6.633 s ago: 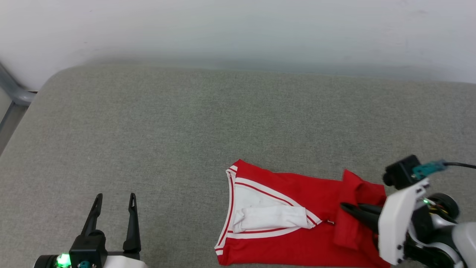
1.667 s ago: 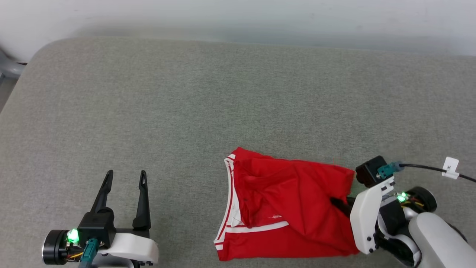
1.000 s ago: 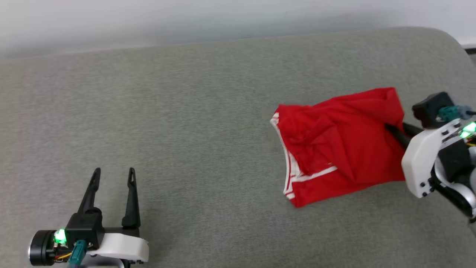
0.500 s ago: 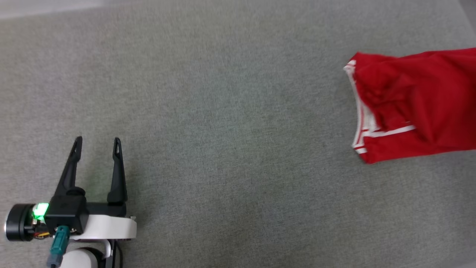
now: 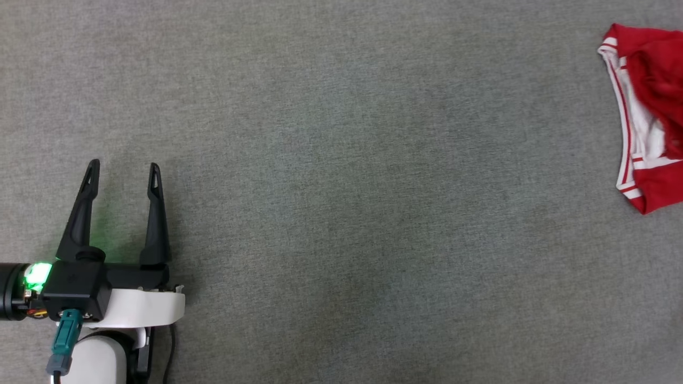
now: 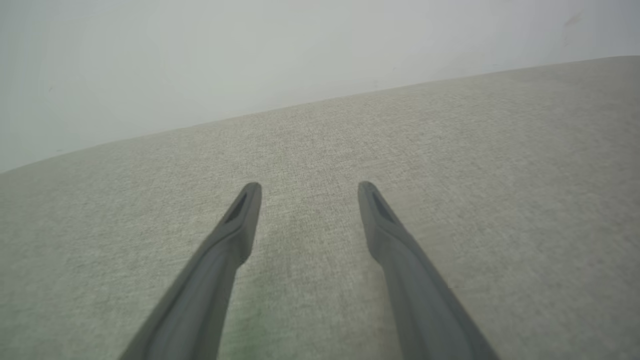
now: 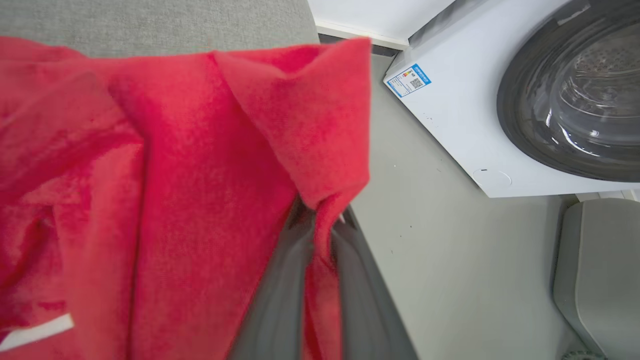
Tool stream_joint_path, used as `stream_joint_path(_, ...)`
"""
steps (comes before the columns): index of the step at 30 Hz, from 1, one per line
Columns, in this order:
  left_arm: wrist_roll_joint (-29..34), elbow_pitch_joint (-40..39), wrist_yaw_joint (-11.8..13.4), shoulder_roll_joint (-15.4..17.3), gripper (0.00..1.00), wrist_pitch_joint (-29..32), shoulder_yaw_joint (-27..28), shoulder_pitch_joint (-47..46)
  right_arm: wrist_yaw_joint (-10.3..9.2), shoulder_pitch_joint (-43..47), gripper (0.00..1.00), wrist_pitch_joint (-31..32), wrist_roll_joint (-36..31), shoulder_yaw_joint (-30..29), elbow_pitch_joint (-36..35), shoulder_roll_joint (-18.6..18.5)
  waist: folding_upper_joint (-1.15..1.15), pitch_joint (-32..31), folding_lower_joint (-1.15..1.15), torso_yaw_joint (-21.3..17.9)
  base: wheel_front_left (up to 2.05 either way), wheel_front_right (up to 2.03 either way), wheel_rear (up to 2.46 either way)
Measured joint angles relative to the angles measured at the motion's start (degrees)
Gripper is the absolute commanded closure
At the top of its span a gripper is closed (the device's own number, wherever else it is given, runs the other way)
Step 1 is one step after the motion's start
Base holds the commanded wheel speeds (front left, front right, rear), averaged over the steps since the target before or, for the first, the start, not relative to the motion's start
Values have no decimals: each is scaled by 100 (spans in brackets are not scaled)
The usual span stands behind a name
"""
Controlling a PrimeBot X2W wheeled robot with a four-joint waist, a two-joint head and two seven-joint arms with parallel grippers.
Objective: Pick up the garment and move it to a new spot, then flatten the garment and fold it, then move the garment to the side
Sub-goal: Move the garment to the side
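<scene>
The red garment (image 5: 653, 122) with white striped trim lies at the far right edge of the head view, partly on the grey cushion (image 5: 341, 186). In the right wrist view my right gripper (image 7: 320, 220) is shut on a bunched fold of the garment (image 7: 200, 175), red cloth pinched between its two dark fingers (image 7: 280, 295). My left gripper (image 5: 124, 170) sits at the lower left of the head view, open and empty, its fingers pointing up the view. Over the cushion in the left wrist view, the left gripper (image 6: 306, 192) has its fingers (image 6: 235, 235) spread wide apart.
A white washing machine (image 7: 500, 100) with a dark round door stands on the pale floor (image 7: 450, 260) beyond the cushion's edge in the right wrist view. A grey bin-like object (image 7: 600, 270) is at the lower right there. A pale wall (image 6: 250, 60) rises behind the cushion.
The head camera has swung, so the whole scene shifts. The garment, held by my right gripper, has been moved rightward, now mostly past the view's right edge. My left gripper stays open.
</scene>
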Motion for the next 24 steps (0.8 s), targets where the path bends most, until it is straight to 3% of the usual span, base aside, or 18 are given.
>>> stream_joint_path(4,-2,-33,22,5,0,-1,-2,-21,0,-102,100,-110,-268,-174,270,169,0,50,0,51,0,0,0)
stream_joint_path(5,-8,-25,24,7,0,-1,-3,-21,0,-132,45,-125,-315,-244,339,237,0,39,0,56,0,0,0)
stream_joint_path(6,-8,-10,42,3,0,-1,-1,-23,0,-140,0,-152,-355,-278,382,311,0,12,0,61,0,0,0)
stream_joint_path(14,-67,175,129,-110,0,0,-16,168,0,94,0,-870,-519,-390,252,449,0,-545,0,125,0,0,0)
stream_joint_path(18,-90,297,158,-204,0,-1,-32,422,0,417,0,-1514,-448,-337,-307,557,0,-961,-1,171,0,0,0)
stream_joint_path(24,-132,432,209,-299,0,0,-29,787,0,930,0,-2365,-353,-208,-1351,1037,0,-1573,-1,271,0,0,0)
